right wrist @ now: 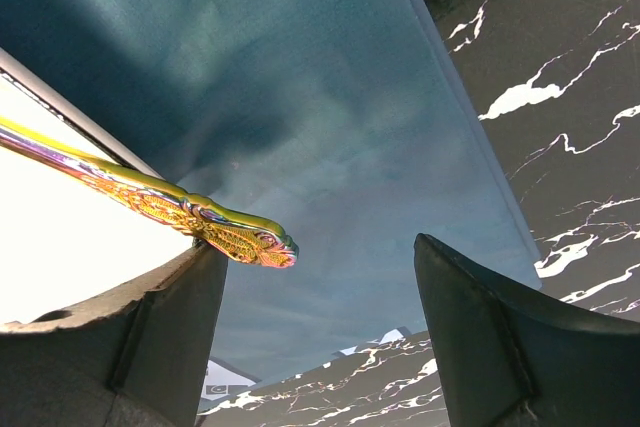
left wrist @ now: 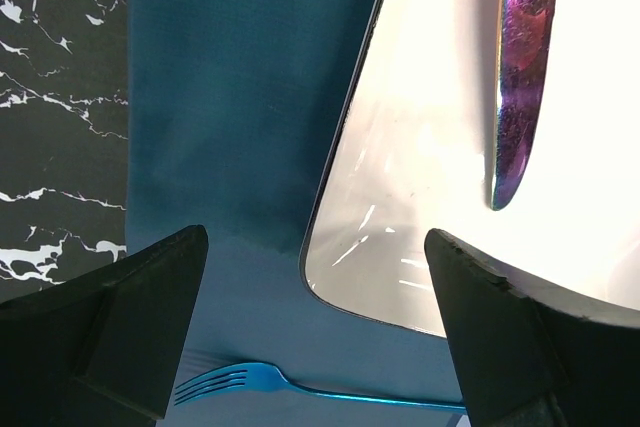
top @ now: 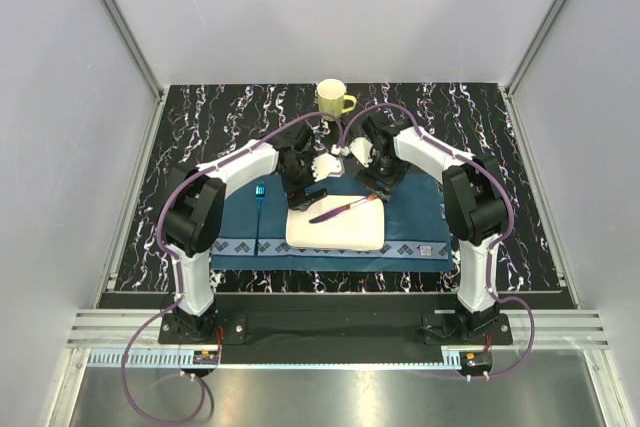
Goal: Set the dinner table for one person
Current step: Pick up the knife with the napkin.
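The black marble dinner table [top: 200,127] carries a dark blue placemat [top: 410,207]. A cream rectangular plate [top: 345,232] lies on the mat with an iridescent knife [top: 340,210] across it. A blue fork [top: 259,209] lies on the mat left of the plate. A yellow-green mug [top: 333,99] stands at the back. My left gripper [left wrist: 315,297] is open and empty above the plate's corner [left wrist: 420,197] and the fork [left wrist: 300,387]. My right gripper [right wrist: 315,307] is open and empty over the mat [right wrist: 320,127], the knife's ornate handle [right wrist: 200,222] by its left finger.
The placemat has a patterned border [top: 330,250] along its near edge. White walls and metal rails close in the table on three sides. Both arms meet over the mat's back edge, near the mug.
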